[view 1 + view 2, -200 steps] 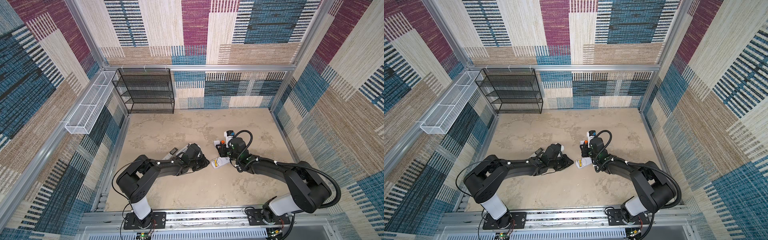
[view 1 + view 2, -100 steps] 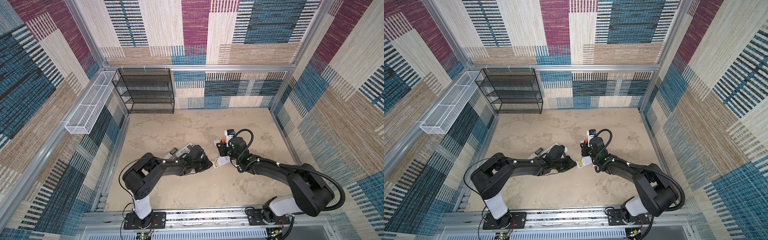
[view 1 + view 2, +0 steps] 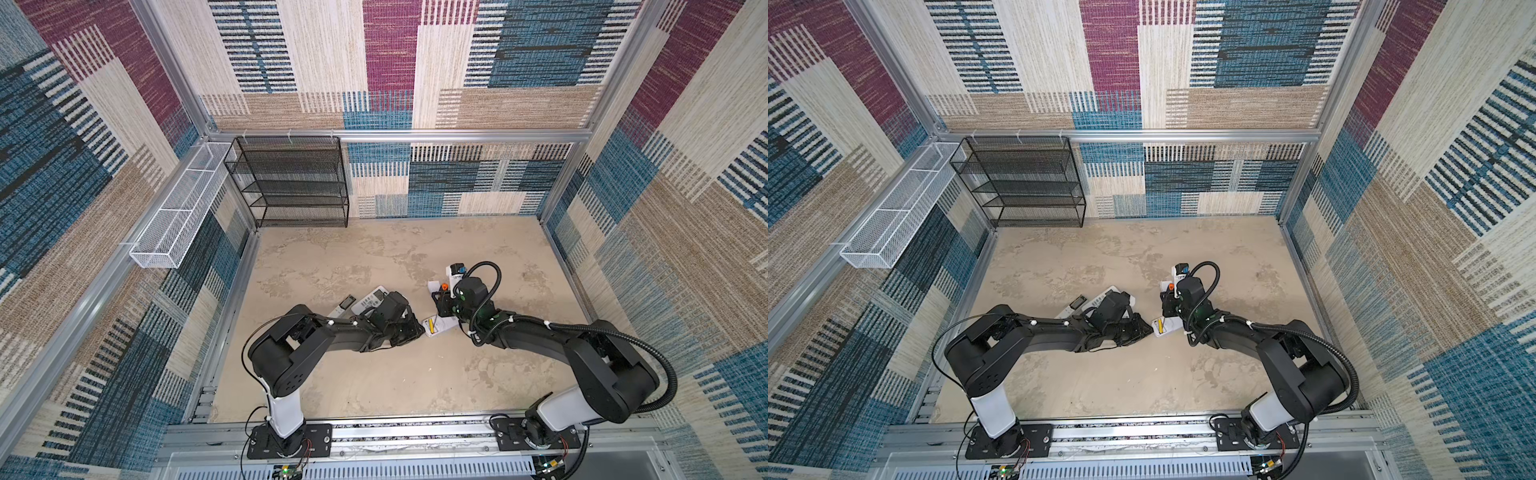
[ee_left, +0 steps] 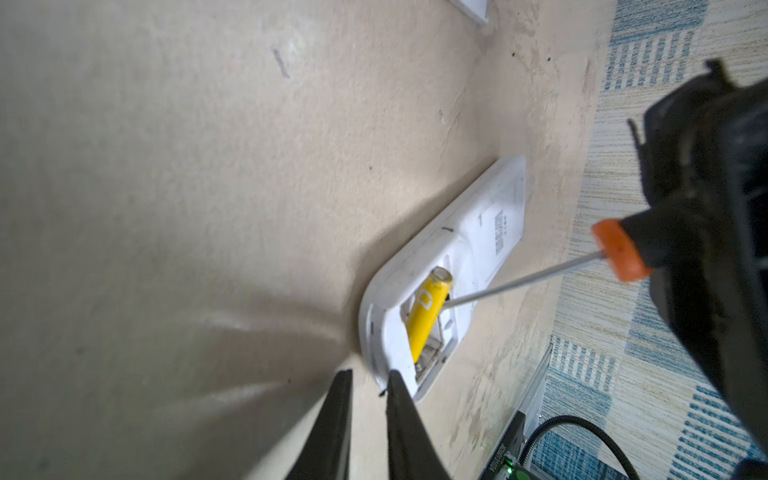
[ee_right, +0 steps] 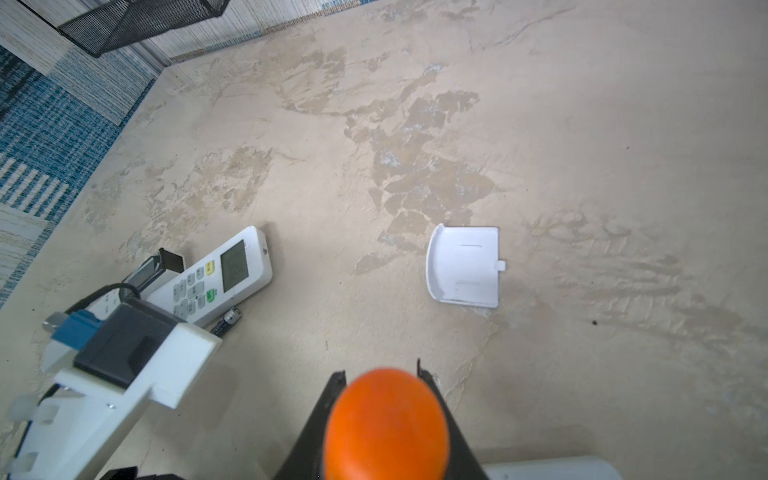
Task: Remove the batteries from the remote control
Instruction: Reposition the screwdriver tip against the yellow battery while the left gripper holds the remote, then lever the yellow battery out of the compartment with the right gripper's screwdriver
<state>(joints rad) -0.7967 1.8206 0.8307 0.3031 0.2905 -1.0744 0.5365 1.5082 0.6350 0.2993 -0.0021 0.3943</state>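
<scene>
White plastic remote control (image 4: pixel 490 232) lay face down on the beige mottled tabletop (image 4: pixel 166 166), its battery compartment uncovered. One yellow cylindrical battery (image 4: pixel 426 316) sat in the compartment, tilted: the end toward the middle of the remote was lifted above the rim, the other end was still down by the metal spring. Right gripper (image 5: pixel 381 372) was clamped on the orange-and-black-handled screwdriver (image 4: pixel 619 254), the orange butt of the handle filling the space between its fingers in the right wrist view. The thin steel shaft ran down to the compartment, with its tip at the raised part of the yellow cell. Left gripper (image 4: pixel 370 374) sat low over the table at the compartment end of the remote, jaws a narrow slit apart with nothing between them; one finger (image 4: pixel 399 415) was just at the edge of the casing, contact could not be confirmed. Both top views showed the remote (image 3: pixel 432 326) (image 3: pixel 1162 326) between the two grippers near mid-table. A white curved plastic battery cover (image 5: pixel 463 268) lay loose on the table, well apart from everything else. A second white remote with a grey display (image 5: pixel 224 278) lay face up farther off, with a black cylindrical battery (image 5: pixel 227 321) on the table just beside its long edge.
</scene>
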